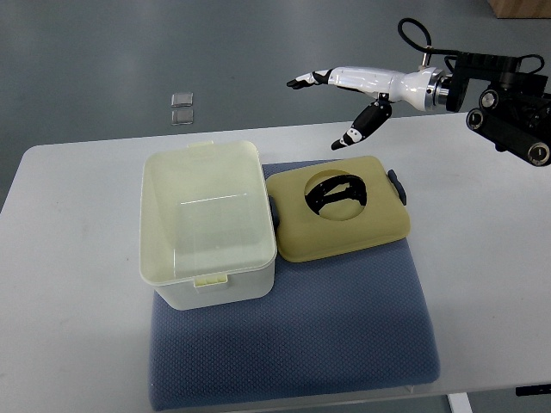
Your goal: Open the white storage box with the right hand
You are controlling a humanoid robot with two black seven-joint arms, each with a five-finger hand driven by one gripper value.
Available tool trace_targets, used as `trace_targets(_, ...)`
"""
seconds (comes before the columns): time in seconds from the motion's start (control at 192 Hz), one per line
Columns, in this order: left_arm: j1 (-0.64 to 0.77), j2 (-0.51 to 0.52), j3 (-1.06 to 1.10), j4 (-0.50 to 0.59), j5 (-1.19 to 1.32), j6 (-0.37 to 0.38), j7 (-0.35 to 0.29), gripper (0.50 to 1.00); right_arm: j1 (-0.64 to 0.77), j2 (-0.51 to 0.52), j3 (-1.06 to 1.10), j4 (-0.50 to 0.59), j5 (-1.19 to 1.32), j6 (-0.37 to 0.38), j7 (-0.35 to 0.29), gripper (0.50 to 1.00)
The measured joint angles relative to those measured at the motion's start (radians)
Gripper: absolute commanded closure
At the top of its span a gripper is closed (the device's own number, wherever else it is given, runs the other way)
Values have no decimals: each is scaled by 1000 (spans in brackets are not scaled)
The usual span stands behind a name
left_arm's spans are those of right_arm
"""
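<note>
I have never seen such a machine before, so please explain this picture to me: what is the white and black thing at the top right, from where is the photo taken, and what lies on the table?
The photo comes from one camera that looks steeply down from the robot's own side. The white and black thing is the robot's right hand, on an arm that enters from the right edge. Its fingers are spread and it holds nothing; it hangs in the air above the far side of the table. The left arm is not visible.

On the table lies a blue mat. On it stands a white storage box with its lid on. Beside it, to the right, sits a beige case with a round opening showing something black inside. Two small clear squares lie on the floor beyond.
</note>
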State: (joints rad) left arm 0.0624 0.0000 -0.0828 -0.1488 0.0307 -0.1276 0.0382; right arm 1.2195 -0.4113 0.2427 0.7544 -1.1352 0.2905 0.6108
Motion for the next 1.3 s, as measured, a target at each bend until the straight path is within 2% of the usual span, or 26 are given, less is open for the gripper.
trace_targets(0.109, 0, 0, 0, 0, 0, 0, 0, 500, -14, 11, 51, -33, 310, 119, -4, 574)
trace_targets(0.167, 0, 0, 0, 0, 0, 0, 0, 500, -38, 17, 55, -53, 484, 159, -42, 572)
trace_targets(0.271, 0, 0, 0, 0, 0, -1, 0, 500, -96, 58, 56, -80, 814, 197, -198, 572)
trace_targets(0.391, 0, 0, 0, 0, 0, -1, 0, 500, -157, 103, 56, -113, 1221, 190, -404, 570)
trace_targets(0.48, 0, 0, 0, 0, 0, -1, 0, 500, -177, 116, 56, -129, 1465, 171, -500, 570)
trace_targets(0.521, 0, 0, 0, 0, 0, -1, 0, 500, -182, 119, 56, -133, 1520, 162, -525, 570)
trace_targets(0.631, 0, 0, 0, 0, 0, 0, 0, 500, -191, 123, 55, -147, 1573, 149, -549, 570)
trace_targets(1.136, 0, 0, 0, 0, 0, 0, 0, 500, -218, 152, 50, -158, 1586, 159, -556, 572)
trace_targets(1.298, 0, 0, 0, 0, 0, 0, 0, 500, -218, 153, 50, -158, 1590, 151, -580, 570)
